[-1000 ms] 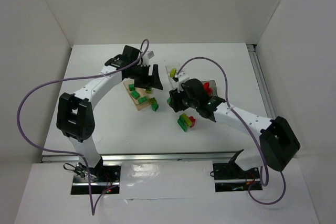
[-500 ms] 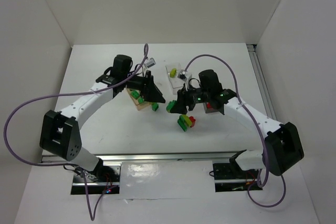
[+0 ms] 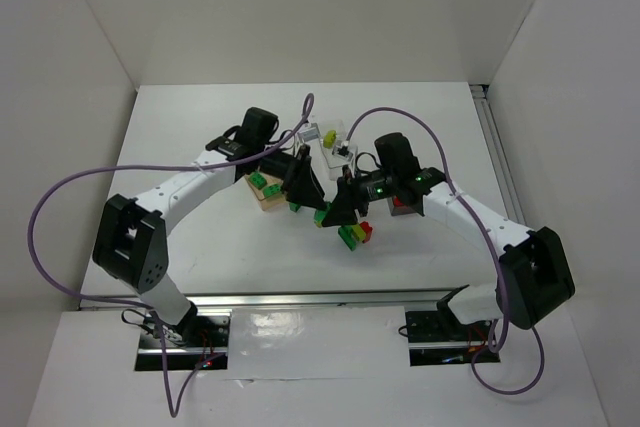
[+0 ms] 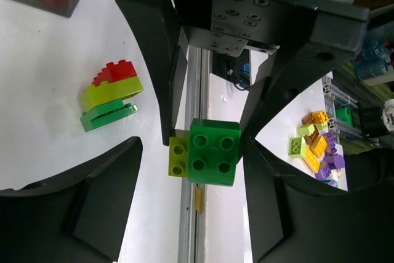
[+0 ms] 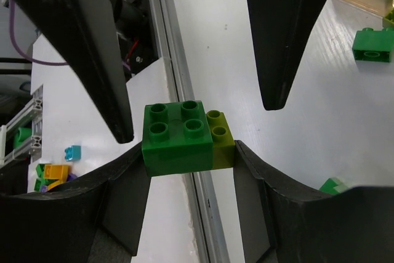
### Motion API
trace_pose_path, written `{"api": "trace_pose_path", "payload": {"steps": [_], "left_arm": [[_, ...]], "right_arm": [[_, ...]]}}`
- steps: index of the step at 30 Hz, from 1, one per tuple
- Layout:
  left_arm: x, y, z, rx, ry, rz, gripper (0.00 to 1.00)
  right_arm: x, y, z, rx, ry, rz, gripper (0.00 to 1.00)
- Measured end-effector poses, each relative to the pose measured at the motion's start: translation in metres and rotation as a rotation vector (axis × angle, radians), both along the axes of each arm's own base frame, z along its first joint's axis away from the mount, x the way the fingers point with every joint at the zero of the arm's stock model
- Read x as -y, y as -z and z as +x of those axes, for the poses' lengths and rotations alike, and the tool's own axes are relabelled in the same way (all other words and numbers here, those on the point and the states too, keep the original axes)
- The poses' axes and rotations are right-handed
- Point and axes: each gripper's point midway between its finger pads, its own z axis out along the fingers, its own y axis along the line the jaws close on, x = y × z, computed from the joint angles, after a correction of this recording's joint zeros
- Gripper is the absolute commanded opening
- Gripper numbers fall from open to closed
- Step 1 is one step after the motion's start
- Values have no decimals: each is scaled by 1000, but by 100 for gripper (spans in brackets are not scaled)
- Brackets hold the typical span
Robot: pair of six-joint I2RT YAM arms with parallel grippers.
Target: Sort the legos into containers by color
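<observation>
Lengthwise across right tool (image 5: 188, 158), green-and-lime lego (image 5: 181, 137), studs camera-ward.

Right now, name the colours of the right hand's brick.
The brick is green, its attached piece lime; right wrist view.

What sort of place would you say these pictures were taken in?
Most likely a robotics lab test cell: two robot arms bolted to a metal rail, a white table boxed in by plain white panels, and spare toy bricks heaped off to the side.
</observation>
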Motion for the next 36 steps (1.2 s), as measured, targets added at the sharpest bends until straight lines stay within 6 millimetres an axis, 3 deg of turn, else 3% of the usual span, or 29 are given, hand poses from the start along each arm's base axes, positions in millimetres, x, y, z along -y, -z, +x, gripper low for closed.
{"api": "trace_pose_path", "payload": {"steps": [2,10,14,18,19,22,30,36], "left_arm": [[-1,2,-1,-4,4,5,71],[-1,4,-13,-28,52,-4,74],[3,10,-18,-61,85,-3,65],[5,14,-21,-98,106,-3,35],[6,14,-20,-93,106,-3,19],[7,14,-18,-75,101,6,0],[-2,12,-2,-80,43,14,0],[-45,10,55,-108,-181,27,0]], "right_arm": [[0,0,-1,-1,-4,3,31],[0,-1,-1,-3,-6,7,31],[2,-1,1,-3,1,7,31],[5,3,1,-21,15,-15,31],[5,4,0,-32,16,-16,31],[6,4,1,-38,21,-16,31],[5,5,10,-13,52,-22,31],[12,20,28,-15,161,-98,31]]}}
